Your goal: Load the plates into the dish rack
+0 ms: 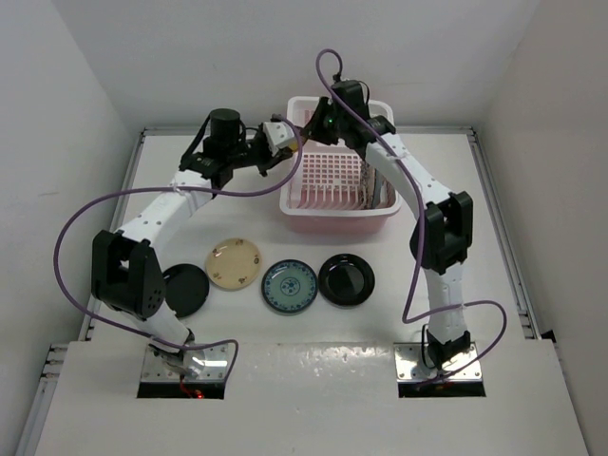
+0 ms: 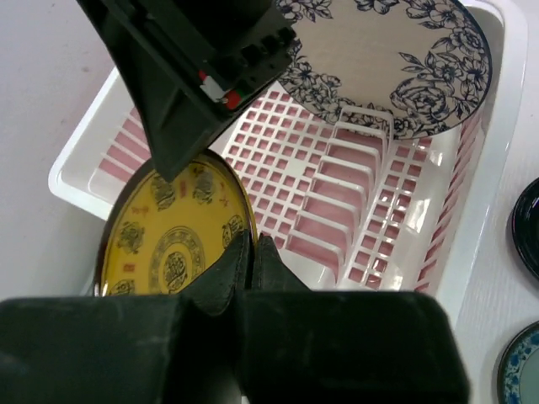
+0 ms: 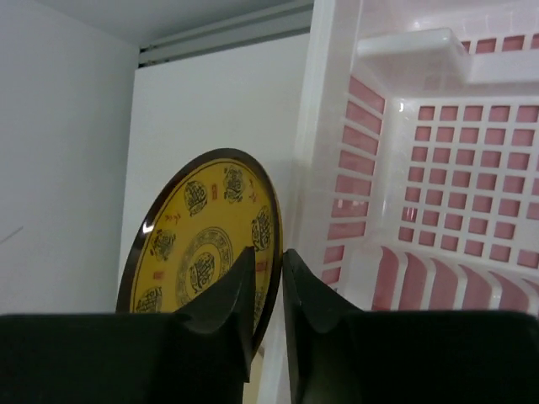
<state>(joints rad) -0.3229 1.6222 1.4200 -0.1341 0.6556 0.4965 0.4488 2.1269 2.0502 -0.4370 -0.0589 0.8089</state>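
Note:
The yellow patterned plate (image 2: 173, 244) (image 3: 206, 244) is held on edge beside the outer left wall of the pink-and-white dish rack (image 1: 337, 217). My left gripper (image 2: 250, 244) (image 1: 285, 136) is shut on its rim. My right gripper (image 3: 269, 257) (image 1: 320, 123) reaches in from the opposite side, fingers pinched on either side of the rim. A white plate with a dark flower pattern (image 2: 396, 59) stands inside the rack. On the table lie a black plate (image 1: 183, 288), a cream plate (image 1: 235, 263), a blue-green plate (image 1: 290, 286) and a second black plate (image 1: 346, 279).
The rack's ribbed plate slots (image 2: 337, 194) run along its slotted floor. The rack wall (image 3: 324, 126) stands right beside the yellow plate. Purple cables (image 1: 85, 214) loop from both arms. White walls close the table in at the back and sides.

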